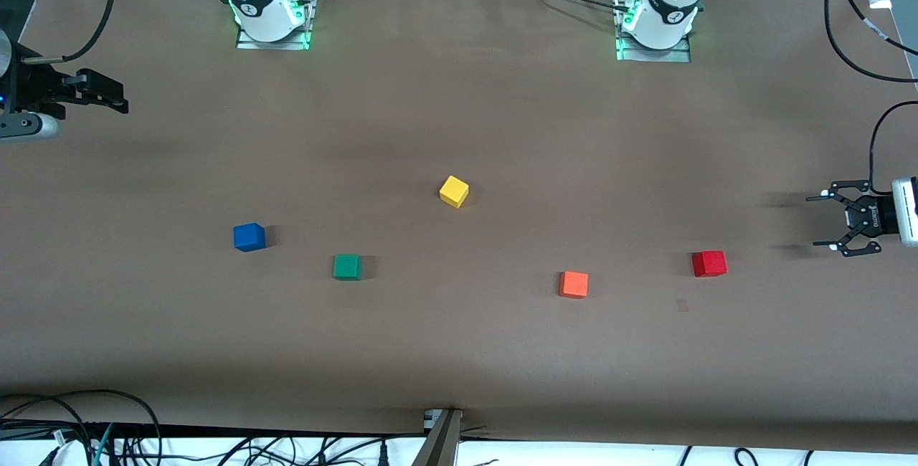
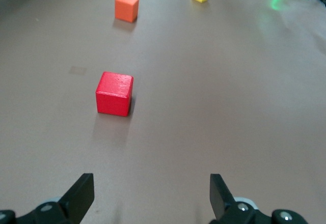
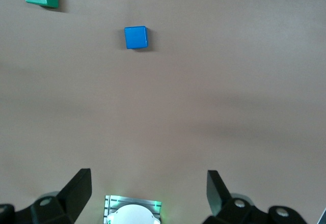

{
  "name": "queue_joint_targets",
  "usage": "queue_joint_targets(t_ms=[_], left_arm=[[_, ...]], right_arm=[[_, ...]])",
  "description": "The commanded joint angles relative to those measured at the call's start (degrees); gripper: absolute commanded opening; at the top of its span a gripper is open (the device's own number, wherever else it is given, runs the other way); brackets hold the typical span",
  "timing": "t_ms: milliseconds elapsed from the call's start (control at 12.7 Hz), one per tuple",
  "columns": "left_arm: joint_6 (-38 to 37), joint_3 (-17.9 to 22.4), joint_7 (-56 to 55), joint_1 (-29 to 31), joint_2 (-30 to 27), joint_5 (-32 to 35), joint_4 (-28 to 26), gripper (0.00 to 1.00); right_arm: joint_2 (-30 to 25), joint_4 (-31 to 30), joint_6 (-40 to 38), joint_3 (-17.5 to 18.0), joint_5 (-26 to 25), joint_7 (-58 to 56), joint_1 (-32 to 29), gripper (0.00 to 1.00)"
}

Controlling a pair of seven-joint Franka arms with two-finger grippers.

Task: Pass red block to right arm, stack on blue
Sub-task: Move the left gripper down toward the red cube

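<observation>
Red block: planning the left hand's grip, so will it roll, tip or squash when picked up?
The red block looks like a rigid, flat-faced cube, so it probably won't roll or squash. It sits squat, so tipping seems unlikely. Its smooth painted faces might slip slightly.

Brown table (image 1: 459,351) carries blue (image 1: 249,236), green (image 1: 347,267), yellow (image 1: 454,191), orange (image 1: 574,284), red block (image 1: 709,264).

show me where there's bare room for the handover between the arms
Bare table lies between the yellow cube and the two bases. Cubes line up from the blue cube through green and orange to the red block.
</observation>
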Motion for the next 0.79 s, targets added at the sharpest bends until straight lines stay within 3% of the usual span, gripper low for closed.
queue_joint_targets(t_ms=[0,473,709], left_arm=[[-2.0,-0.6,3.9,2.1,5.2,-5.0,2.5,1.0],[-3.2,-0.9,5.1,1.6,11.6,-13.2,2.7,1.0],[-2.9,-1.3,6.8,0.8,11.8,-15.7,2.7,1.0]], right_arm=[[0.3,1.1,-0.6,0.1,0.9,-0.1,-0.3,1.0],[0.3,1.1,-0.6,0.1,0.9,-0.1,-0.2,1.0],[0.3,1.1,-0.6,0.1,1.0,-0.1,-0.3,1.0]])
